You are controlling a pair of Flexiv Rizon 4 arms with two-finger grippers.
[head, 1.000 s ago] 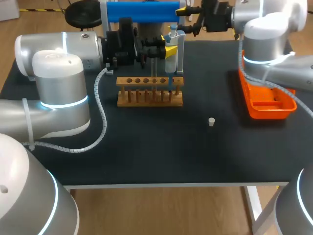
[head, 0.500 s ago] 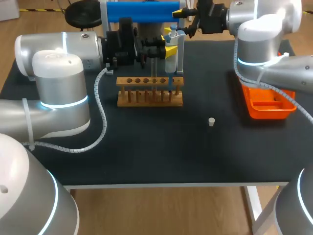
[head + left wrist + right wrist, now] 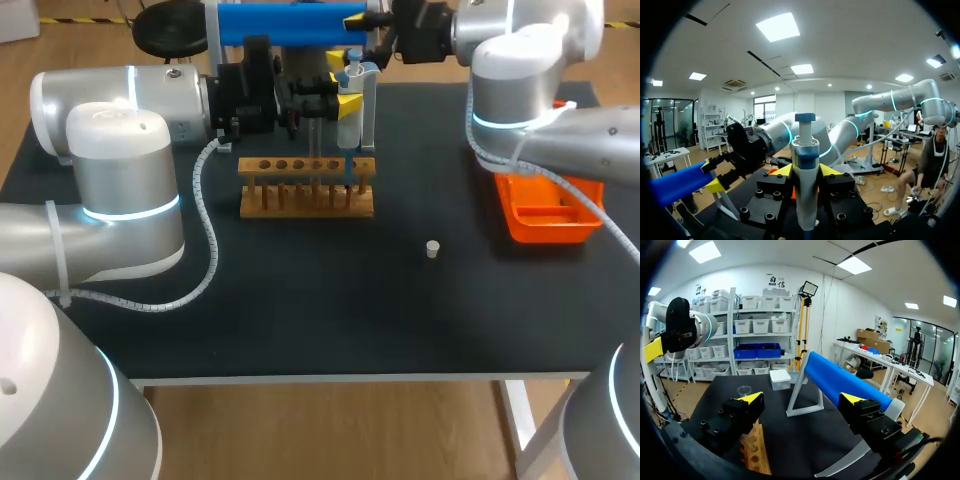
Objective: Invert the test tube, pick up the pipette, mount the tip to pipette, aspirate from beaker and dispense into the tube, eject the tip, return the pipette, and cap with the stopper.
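Observation:
My left gripper [image 3: 343,103] is shut on the white-and-blue pipette [image 3: 356,85], held upright behind the wooden tube rack [image 3: 307,186]. The pipette's blue lower end reaches down to the rack's right end. In the left wrist view the pipette [image 3: 805,150] stands between the yellow tips of the left gripper [image 3: 805,171]. My right gripper [image 3: 385,35] is open at the table's far edge, beside the blue cylinder [image 3: 290,22]. Its own view shows the right gripper [image 3: 802,400] spread wide with nothing held. A small white stopper [image 3: 432,249] lies in front of the rack, to the right.
An orange tray [image 3: 545,212] sits at the right edge under my right arm. The blue cylinder [image 3: 850,382] rests on a white stand [image 3: 805,401], with a clear beaker [image 3: 744,389] and a white box [image 3: 780,379] beyond it. A cable [image 3: 205,240] trails from my left arm.
My right arm has swung left and back, bringing its open gripper closer to the blue cylinder. The left arm and the pipette have not moved.

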